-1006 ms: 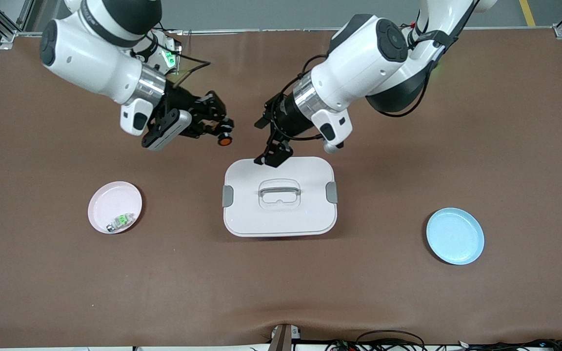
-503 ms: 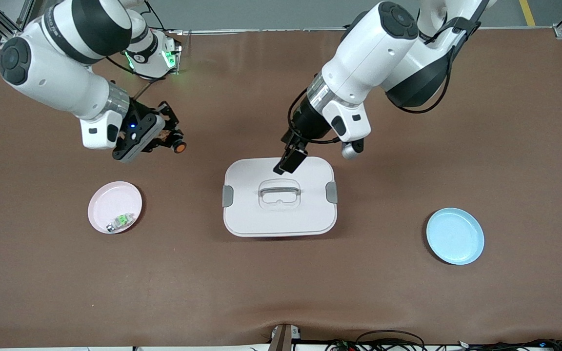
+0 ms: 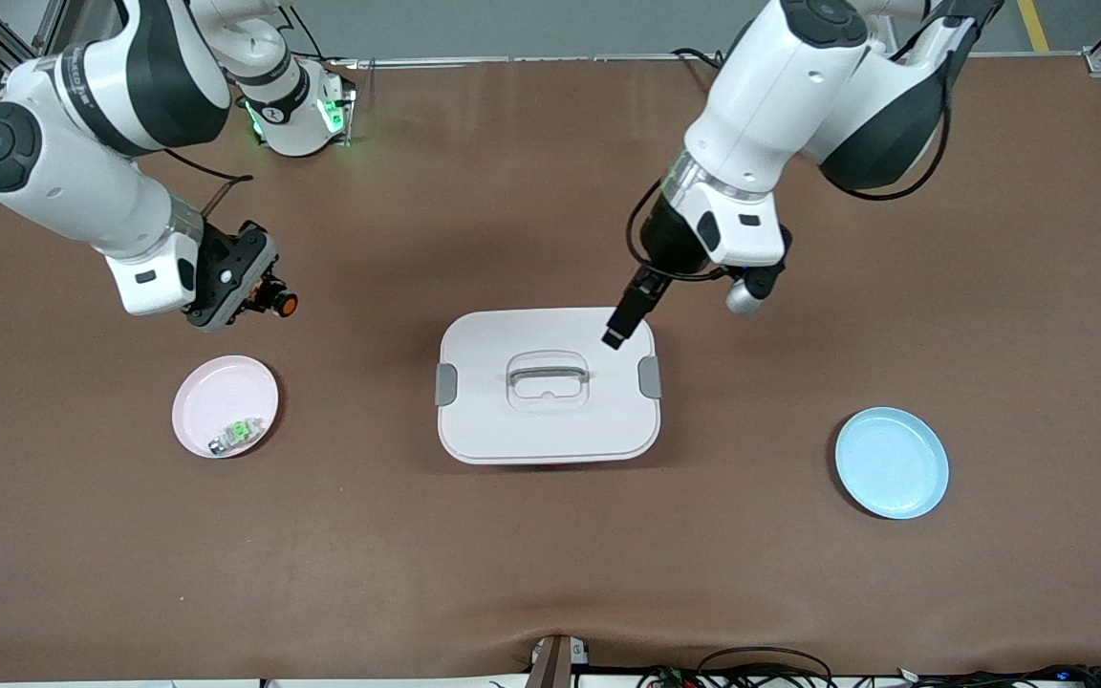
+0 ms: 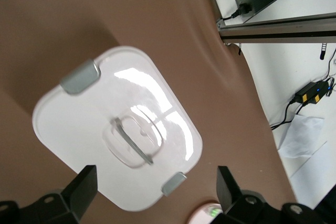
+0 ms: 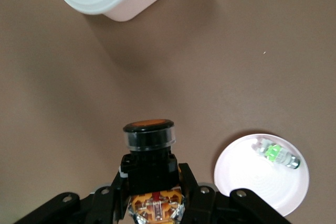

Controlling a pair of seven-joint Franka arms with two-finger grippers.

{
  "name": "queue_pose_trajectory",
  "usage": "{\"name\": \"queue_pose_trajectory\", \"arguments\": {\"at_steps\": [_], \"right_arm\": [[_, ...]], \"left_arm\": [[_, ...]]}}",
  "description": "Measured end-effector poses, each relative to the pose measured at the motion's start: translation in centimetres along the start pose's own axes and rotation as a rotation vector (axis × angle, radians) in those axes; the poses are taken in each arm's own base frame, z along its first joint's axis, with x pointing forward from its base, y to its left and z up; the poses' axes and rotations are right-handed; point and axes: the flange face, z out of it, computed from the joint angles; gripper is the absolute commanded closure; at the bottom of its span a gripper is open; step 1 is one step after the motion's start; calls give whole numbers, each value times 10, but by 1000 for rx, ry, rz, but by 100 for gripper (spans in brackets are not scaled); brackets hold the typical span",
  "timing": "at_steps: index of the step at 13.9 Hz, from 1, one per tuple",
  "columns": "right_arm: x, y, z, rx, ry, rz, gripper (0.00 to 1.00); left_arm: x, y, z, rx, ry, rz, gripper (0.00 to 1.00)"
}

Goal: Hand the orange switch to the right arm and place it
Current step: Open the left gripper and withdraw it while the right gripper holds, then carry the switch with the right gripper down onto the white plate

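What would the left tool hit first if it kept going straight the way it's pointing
Probably the white lidded box: the open left tool points down at its lid, near the edge toward the pink plate, though height is hard to judge.

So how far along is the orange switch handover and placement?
Handover looks done: the right gripper is shut on the small black-and-orange push-button switch above bare table near the round pink plate. The left gripper, open, hangs over the white lidded box. Left to do: setting the switch down, presumably on that plate.
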Motion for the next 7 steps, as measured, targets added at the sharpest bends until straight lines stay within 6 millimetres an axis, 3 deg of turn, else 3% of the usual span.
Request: {"name": "queue_pose_trajectory", "arguments": {"at_steps": [2, 7], "right_arm": [[-24, 10, 20, -30, 14, -81, 100], [-108, 45, 70, -127, 28, -284, 100]], "left_arm": [[16, -13, -4, 22, 26, 124, 0], [59, -39, -15, 150, 41, 381, 0]]}}
